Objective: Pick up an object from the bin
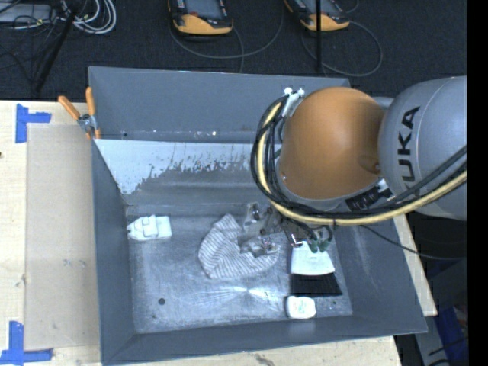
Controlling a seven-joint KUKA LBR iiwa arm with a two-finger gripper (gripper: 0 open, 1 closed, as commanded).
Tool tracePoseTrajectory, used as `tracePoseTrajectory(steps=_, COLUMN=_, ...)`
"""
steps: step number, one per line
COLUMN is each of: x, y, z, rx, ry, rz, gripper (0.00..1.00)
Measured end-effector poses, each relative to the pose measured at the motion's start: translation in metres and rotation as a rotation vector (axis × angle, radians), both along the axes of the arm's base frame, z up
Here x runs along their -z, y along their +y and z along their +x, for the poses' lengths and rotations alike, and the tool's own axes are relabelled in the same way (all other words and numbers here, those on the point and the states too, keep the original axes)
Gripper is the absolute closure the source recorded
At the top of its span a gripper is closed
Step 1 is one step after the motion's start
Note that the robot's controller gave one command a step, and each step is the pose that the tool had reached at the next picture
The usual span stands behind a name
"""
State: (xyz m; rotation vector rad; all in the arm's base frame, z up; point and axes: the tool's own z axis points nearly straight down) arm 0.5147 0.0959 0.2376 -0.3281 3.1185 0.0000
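Hanging over the grey-white cloth (221, 255) — bin (110, 242) middle — is the gripper (258, 239).

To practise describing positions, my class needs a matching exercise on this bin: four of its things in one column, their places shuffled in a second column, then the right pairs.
Things
1. crumpled cloth
2. white block
3. black-and-white item
4. white rounded piece

Places
A. lowest in the view
B. alone at far left
C. in the middle, at the gripper
D. just right of the gripper

Pairs: 1-C, 2-B, 3-D, 4-A
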Motion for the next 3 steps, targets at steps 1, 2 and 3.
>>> tracePoseTrajectory(steps=1, x=0.073, y=-0.007, z=-0.015, rx=0.167, ry=0.009, rz=0.0, gripper=0.0)
tracePoseTrajectory(steps=2, x=0.073, y=-0.007, z=-0.015, rx=0.167, ry=0.008, rz=0.0, gripper=0.0)
tracePoseTrajectory(steps=3, x=0.16, y=-0.009, z=0.055, rx=0.107, ry=0.007, rz=0.003, gripper=1.0)
